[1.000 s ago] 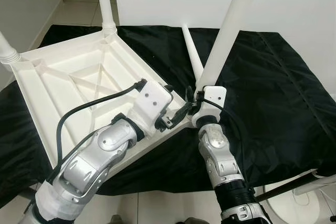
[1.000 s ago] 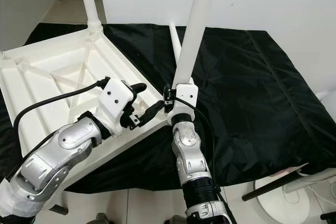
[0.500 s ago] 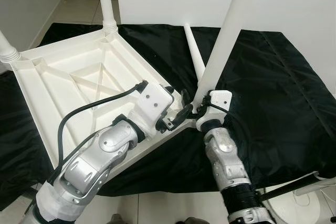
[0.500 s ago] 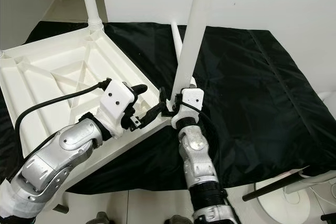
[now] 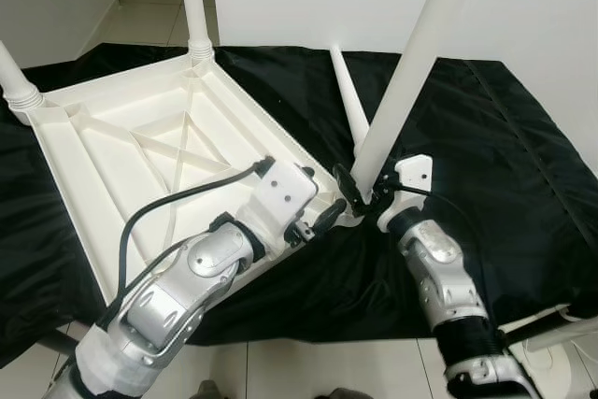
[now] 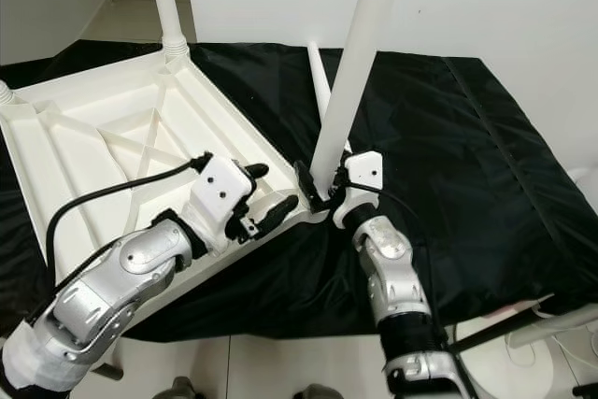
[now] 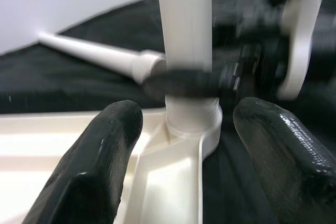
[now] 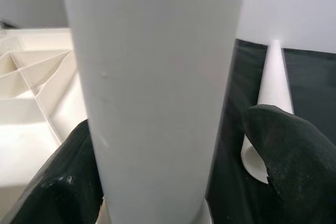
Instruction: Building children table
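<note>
A black cloth [image 5: 486,165] covers a table across the middle of the frame, and on it lies the white table top [image 5: 140,147], upside down, filling the left half of the picture with its ribs showing. Two legs already stand in its far corners, one at the upper middle [image 5: 194,7] and one at the left edge [image 5: 14,77].

A third leg [image 5: 416,63] rises slanted from the near corner of the table top, at the centre of the frame, up to the upper right. A loose leg [image 5: 348,100] lies flat on the cloth just behind it.

The right gripper [image 5: 360,195] is at the foot of the slanted leg, its fingers on both sides of the leg and open around it. The left gripper [image 6: 266,195] is at the same corner, just left of the leg's foot; its fingers [image 7: 100,156] are spread apart and hold nothing, with the corner socket [image 7: 191,124] between them.
</note>
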`<state>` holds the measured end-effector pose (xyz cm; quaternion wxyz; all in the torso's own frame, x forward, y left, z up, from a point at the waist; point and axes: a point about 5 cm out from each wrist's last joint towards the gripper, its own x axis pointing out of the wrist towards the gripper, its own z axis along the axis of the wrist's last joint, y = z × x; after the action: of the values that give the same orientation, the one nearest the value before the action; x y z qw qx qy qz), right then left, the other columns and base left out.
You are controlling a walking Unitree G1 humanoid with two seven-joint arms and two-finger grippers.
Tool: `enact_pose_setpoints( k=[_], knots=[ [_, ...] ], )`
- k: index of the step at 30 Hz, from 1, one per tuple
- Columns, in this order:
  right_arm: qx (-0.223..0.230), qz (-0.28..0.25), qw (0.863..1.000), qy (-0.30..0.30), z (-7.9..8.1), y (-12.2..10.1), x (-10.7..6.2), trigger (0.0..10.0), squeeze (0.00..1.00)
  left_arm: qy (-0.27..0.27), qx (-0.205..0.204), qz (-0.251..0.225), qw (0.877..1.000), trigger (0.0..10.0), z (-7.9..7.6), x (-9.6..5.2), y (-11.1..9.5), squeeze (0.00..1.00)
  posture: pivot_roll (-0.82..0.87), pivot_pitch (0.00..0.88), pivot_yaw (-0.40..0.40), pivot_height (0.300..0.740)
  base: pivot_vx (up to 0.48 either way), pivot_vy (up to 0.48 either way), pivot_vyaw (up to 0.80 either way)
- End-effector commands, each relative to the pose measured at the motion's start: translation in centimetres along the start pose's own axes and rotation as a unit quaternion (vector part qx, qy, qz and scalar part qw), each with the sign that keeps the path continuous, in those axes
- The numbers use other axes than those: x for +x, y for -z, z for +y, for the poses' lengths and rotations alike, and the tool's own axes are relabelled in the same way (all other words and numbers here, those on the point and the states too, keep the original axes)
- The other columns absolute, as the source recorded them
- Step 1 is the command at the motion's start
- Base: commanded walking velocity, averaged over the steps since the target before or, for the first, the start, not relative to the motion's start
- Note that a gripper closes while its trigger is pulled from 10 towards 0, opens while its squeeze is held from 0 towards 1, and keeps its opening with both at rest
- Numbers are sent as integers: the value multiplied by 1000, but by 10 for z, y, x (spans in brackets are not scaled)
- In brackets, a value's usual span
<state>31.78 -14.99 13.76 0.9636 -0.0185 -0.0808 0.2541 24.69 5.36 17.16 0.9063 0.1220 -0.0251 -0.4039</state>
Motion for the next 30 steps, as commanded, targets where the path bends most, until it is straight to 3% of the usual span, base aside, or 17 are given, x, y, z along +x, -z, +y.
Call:
enact_pose_setpoints(
  k=[1,16,17,18,19,20,21,23,24,29,30],
  knots=[
    [1,1,1000,-17,0,1,1,10000,0,29,9,7,1000,10000,-4,1,5,0,4,0,-30,740,0,0,0],
    [-22,24,992,-125,-8,-4,19,9804,0,5,21,6,1000,10000,1,8,2,0,7,0,-25,740,0,0,0],
    [-18,26,990,-135,-8,-3,20,8392,0,5,23,4,1000,10000,1,9,1,0,11,2,-25,740,0,0,0],
    [-18,26,990,-135,-8,-3,20,8392,0,5,23,4,1000,10000,1,9,1,0,11,2,-25,740,0,0,0],
    [-16,32,989,-144,-7,-2,23,7333,0,6,25,2,1000,10000,0,9,0,0,13,1,-25,740,0,0,0],
    [-16,32,989,-144,-7,-2,23,7333,0,6,25,2,1000,10000,0,9,0,0,13,1,-25,740,0,0,0],
    [-14,36,988,-150,-7,0,24,4667,0,8,26,1,1000,10000,-1,10,0,0,16,1,-25,740,0,0,0],
    [-11,44,987,-155,-6,2,27,4471,0,9,29,-1,1000,10000,-3,11,-1,0,19,1,-27,740,0,0,0],
    [-8,49,986,-156,-7,4,28,3569,0,10,32,-2,999,10000,-3,11,-2,0,20,0,-27,740,0,0,0],
    [-6,59,986,-157,-8,7,29,3176,0,10,34,-4,999,10000,-3,11,-3,0,22,0,-29,740,0,0,0],
    [-3,64,986,-154,-9,9,29,0,0,9,35,-5,999,10000,-3,12,-4,0,22,0,-29,740,0,0,0]
  ],
)
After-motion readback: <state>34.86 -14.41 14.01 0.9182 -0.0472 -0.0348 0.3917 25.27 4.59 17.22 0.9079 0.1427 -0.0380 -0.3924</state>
